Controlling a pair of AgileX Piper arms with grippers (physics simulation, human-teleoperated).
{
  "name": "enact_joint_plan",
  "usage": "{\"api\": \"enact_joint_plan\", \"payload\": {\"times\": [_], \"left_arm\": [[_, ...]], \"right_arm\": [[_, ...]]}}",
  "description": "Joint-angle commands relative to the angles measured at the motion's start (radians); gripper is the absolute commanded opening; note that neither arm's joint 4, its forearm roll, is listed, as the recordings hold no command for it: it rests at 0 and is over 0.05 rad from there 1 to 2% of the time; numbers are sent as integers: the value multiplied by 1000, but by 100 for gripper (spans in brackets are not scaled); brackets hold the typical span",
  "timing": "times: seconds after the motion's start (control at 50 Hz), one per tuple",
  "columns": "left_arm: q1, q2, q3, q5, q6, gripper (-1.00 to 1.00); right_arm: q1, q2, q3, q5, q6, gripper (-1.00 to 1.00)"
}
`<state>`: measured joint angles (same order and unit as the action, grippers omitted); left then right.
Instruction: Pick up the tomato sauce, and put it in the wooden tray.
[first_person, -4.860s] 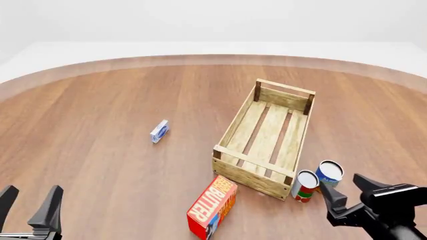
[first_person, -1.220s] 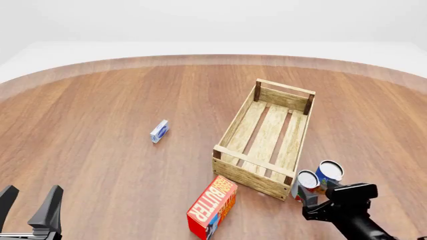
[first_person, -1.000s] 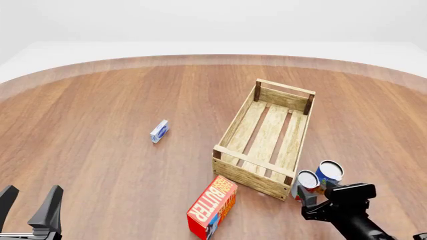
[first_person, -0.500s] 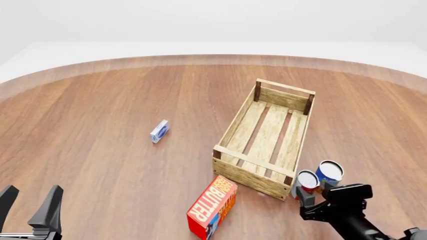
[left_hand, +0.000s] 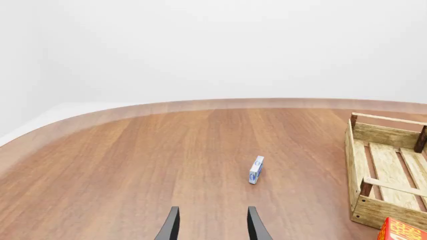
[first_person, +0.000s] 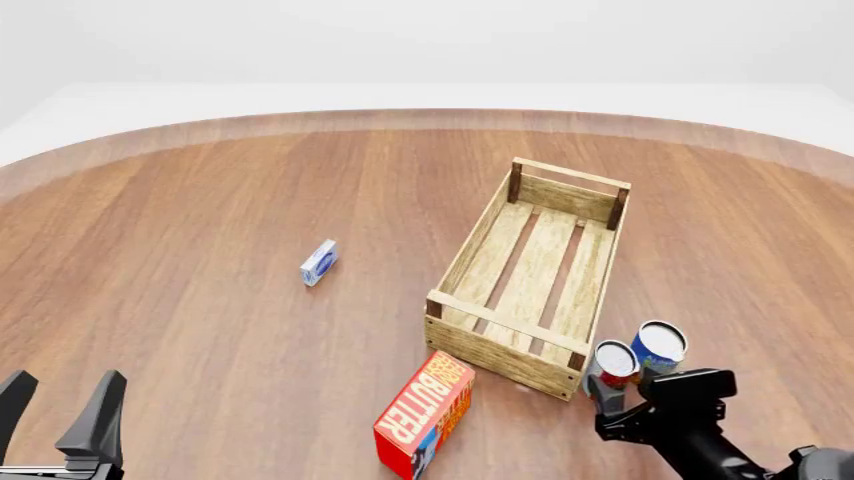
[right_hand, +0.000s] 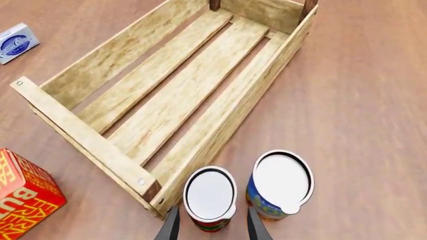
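The tomato sauce is a small can with a red, green and white label and a pale top. It stands upright against the near right corner of the wooden tray. My right gripper is open just in front of and above the can. In the right wrist view its fingers stand on either side of the can without touching it, and the tray lies beyond. My left gripper is open and empty at the near left, as the left wrist view also shows.
A taller blue-and-yellow can stands touching-close to the right of the sauce can. A red-orange butter box lies near the tray's front left corner. A small blue box lies mid-table, left of the tray.
My right gripper has come in from the right, lowered, and crept slightly left and forward until its fingers straddle the sauce can. The left arm has not moved.
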<state>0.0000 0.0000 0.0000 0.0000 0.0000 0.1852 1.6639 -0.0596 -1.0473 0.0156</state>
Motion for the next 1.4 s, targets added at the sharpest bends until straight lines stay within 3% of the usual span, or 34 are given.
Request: {"api": "enact_joint_plan", "payload": {"times": [0.02, 0.62, 0.64, 1.04, 1.4], "left_arm": [[0, 0, 0, 0, 0, 100], [0, 0, 0, 0, 0, 100], [0, 0, 0, 0, 0, 100], [0, 0, 0, 0, 0, 100], [0, 0, 0, 0, 0, 100]], "right_arm": [[2, 23, -6, -14, 1, 100], [5, -23, -28, 51, -11, 100], [6, -20, -29, 51, -14, -100], [12, -31, -25, 58, -10, -100], [1, -148, -21, 146, -25, -100]]}}
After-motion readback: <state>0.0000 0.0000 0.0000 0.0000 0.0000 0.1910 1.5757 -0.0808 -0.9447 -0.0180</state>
